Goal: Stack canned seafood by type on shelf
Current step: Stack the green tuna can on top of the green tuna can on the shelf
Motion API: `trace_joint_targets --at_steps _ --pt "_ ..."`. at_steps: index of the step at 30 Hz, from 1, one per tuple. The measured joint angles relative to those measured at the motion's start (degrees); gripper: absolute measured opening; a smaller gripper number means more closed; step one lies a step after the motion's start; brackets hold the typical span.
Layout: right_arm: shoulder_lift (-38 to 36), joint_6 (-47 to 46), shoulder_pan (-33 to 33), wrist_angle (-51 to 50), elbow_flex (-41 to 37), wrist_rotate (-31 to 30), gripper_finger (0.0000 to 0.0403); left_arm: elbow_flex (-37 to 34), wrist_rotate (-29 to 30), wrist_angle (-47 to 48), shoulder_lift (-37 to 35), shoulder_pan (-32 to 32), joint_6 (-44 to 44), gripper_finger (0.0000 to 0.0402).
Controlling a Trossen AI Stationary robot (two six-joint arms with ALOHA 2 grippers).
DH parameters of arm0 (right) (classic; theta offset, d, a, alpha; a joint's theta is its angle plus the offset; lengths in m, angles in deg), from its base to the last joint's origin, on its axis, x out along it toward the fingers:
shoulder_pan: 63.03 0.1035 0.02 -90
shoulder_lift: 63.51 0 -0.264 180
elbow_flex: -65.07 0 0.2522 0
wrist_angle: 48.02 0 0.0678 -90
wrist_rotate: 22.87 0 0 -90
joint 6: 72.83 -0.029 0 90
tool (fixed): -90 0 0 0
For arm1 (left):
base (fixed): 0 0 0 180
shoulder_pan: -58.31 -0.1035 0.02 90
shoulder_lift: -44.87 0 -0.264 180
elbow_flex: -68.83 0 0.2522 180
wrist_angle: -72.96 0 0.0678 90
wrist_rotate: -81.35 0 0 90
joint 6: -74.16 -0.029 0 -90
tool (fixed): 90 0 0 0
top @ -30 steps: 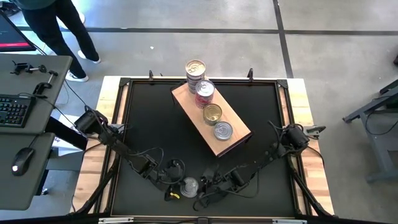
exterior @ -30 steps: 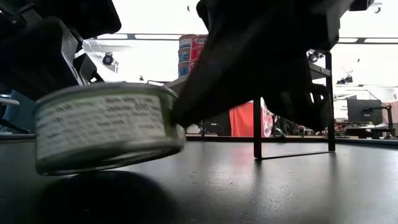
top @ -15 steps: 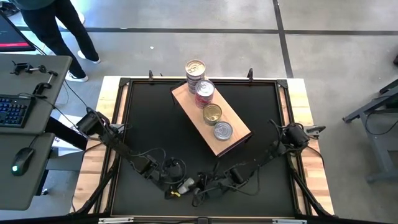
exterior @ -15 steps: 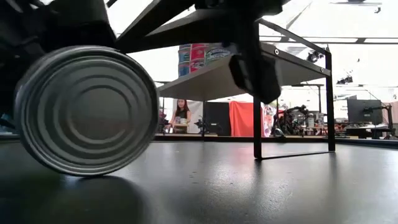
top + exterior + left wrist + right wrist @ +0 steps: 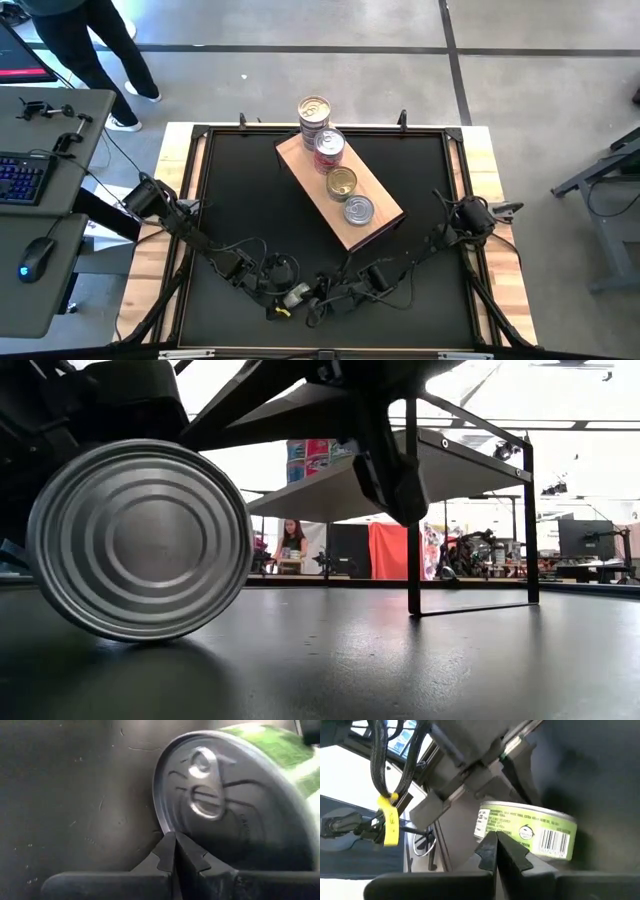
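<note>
Grippers, left (image 5: 174, 851) and right (image 5: 496, 851), were both closed and empty beside a tipped can (image 5: 296, 293) at lower centre of the high view; it risked rolling away when nudged. Shelf (image 5: 385, 211) stood above.

Both arms are showing matte black links with black cables looping along them near the table's front edge. Left arm (image 5: 190, 232) is carrying a bulky dark joint housing at its base; right arm (image 5: 430, 250) is looking the same, mirrored. Left gripper (image 5: 175, 851) is showing two black moulded fingers with stepped, notched tips on a flat dark crossbar. Right gripper (image 5: 496, 849) is showing the identical finger shape. In the right wrist view the left arm's grey bracket (image 5: 470, 782) is wearing a yellow tag (image 5: 390, 822) on a black cable bundle.
</note>
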Motion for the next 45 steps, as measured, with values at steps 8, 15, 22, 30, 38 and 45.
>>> trace_joint_targets --at_steps 8,15,22,30,38,45 --pt "0.13 1.91 -1.26 1.58 -0.08 0.17 0.0000 0.02 -0.39 1.12 -0.15 0.00 -0.04 0.0000" --pt "0.29 3.62 -1.31 2.95 -0.14 0.10 0.0000 0.13 -1.56 3.58 -0.68 -0.33 -0.44 0.0000" --pt "0.28 5.76 -1.33 3.47 -0.17 -0.04 0.0000 0.20 -1.92 7.19 -1.43 -0.26 0.33 0.0000" --pt "0.12 8.85 -1.28 4.96 -0.17 0.67 0.0000 0.17 -1.51 13.86 -4.20 -0.26 0.57 0.0000" --pt "-4.19 21.76 -2.10 4.15 -0.17 5.03 0.0000 0.16 -1.00 22.33 -9.01 0.66 3.19 0.0000" --pt "-5.66 31.37 -6.91 -3.26 2.92 20.96 0.0023 0.15 3.28 22.34 -12.49 4.67 11.37 0.0000"
